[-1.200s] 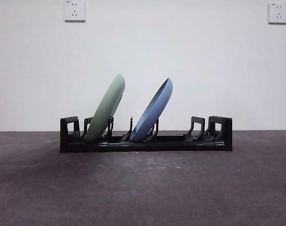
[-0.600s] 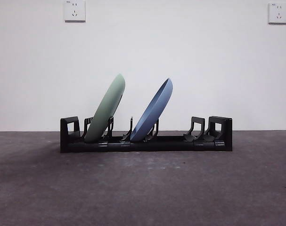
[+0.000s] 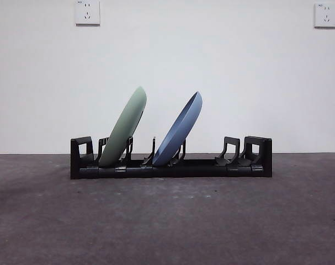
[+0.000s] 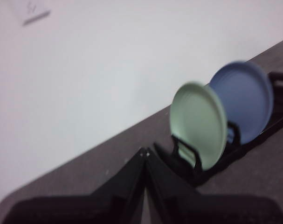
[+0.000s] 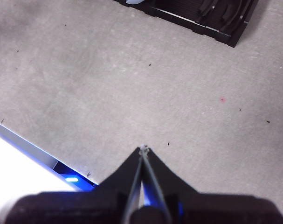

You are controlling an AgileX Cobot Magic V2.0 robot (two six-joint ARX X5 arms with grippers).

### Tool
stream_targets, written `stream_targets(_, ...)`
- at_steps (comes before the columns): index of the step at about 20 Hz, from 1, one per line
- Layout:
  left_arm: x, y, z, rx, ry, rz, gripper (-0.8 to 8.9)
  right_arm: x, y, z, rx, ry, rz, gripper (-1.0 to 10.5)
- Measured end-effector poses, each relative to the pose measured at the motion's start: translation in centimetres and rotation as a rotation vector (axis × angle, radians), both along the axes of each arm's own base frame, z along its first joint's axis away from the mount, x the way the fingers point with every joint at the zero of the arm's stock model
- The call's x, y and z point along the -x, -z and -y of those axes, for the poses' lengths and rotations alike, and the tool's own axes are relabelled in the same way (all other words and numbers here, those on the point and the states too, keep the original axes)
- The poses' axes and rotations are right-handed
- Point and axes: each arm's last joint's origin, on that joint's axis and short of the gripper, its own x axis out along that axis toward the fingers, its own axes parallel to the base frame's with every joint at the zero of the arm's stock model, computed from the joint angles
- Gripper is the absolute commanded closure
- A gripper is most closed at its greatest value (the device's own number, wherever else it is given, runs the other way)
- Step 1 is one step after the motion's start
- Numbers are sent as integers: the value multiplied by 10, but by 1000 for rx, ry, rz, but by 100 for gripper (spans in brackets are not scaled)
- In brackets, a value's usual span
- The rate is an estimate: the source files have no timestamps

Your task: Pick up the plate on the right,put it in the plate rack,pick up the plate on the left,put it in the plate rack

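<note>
The long black plate rack (image 3: 200, 165) stands across the middle of the table. A green plate (image 3: 124, 127) leans in a slot near the rack's left end, and a blue plate (image 3: 181, 130) leans in a slot near its middle. The left wrist view shows both, the green plate (image 4: 199, 123) and the blue plate (image 4: 246, 105), standing on edge in the rack (image 4: 188, 163). My left gripper (image 4: 145, 151) is shut and empty, a short way back from the rack's end. Over bare table my right gripper (image 5: 144, 149) is shut and empty, well away from the rack (image 5: 202, 14).
Two wall sockets (image 3: 87, 12) (image 3: 325, 15) sit high on the white wall behind. The grey table's front edge (image 5: 29, 144) lies close to my right gripper. The rack's right-hand slots (image 3: 230, 152) hold nothing.
</note>
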Motion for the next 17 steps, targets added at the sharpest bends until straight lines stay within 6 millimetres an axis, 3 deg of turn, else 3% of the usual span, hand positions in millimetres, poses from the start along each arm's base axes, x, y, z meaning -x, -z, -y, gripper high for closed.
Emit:
stream_targets(6, -4, 80, -5, 158, -111, -84, 817, 0, 0, 0, 0, 0, 0, 945)
stream_targets(12, -5, 106, -14, 287, -420, -86, 817, 0, 0, 0, 2, 2, 1, 945)
stream_targets(17, -7, 123, -15, 355, -453, -173, 817, 0, 0, 0, 2, 2, 1, 945)
